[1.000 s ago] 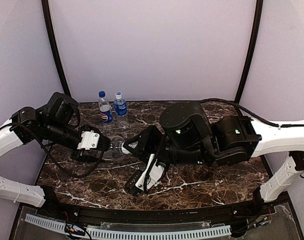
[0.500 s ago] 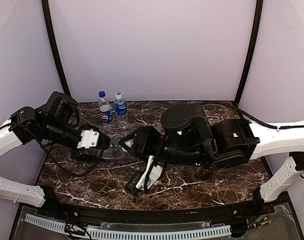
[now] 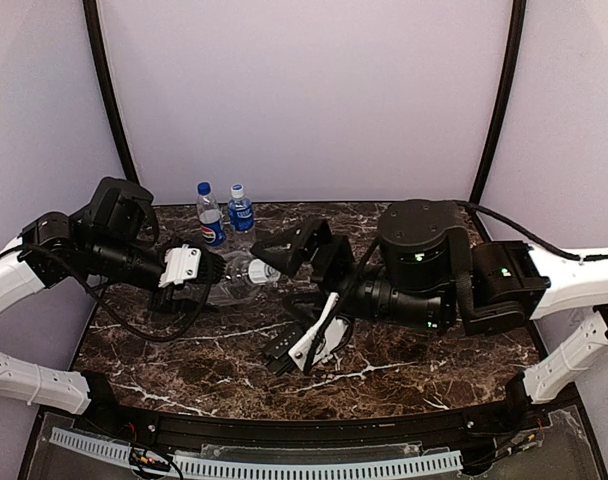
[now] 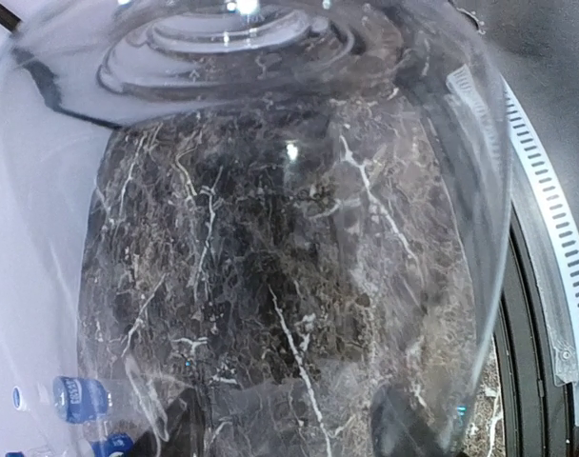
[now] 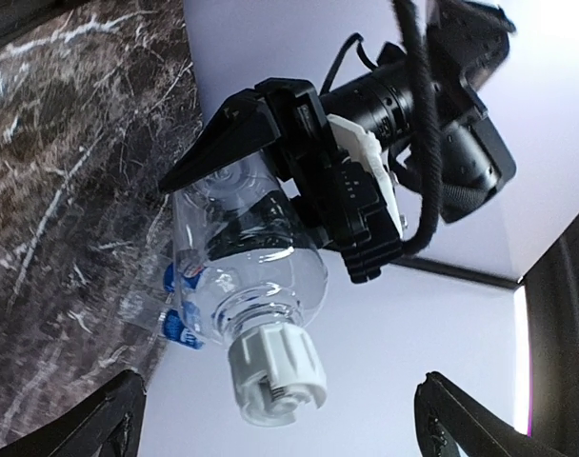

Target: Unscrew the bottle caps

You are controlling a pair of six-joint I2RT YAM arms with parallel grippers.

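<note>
My left gripper (image 3: 212, 283) is shut on the plain clear bottle (image 3: 231, 281) and holds it sideways above the table, neck toward the right arm. The bottle's white cap (image 5: 275, 373) sits on the neck, also seen as a white cap (image 3: 257, 270) from above. My right gripper (image 5: 285, 424) is open wide, its fingertips either side of the cap and apart from it. In the left wrist view the plain bottle (image 4: 270, 238) fills the frame. The Pepsi bottle (image 3: 210, 222) and the blue-labelled bottle (image 3: 241, 214) stand capped at the back.
The dark marble table (image 3: 404, 380) ends at a black front rail with a white perforated strip (image 4: 547, 238). Purple walls and two black posts (image 3: 109, 100) close in the back and sides. The right arm's bulky body (image 3: 424, 265) hangs over the table's middle.
My right gripper opened from shut on the cap and drew back to the right. The left gripper lifted the bottle slightly toward the back.
</note>
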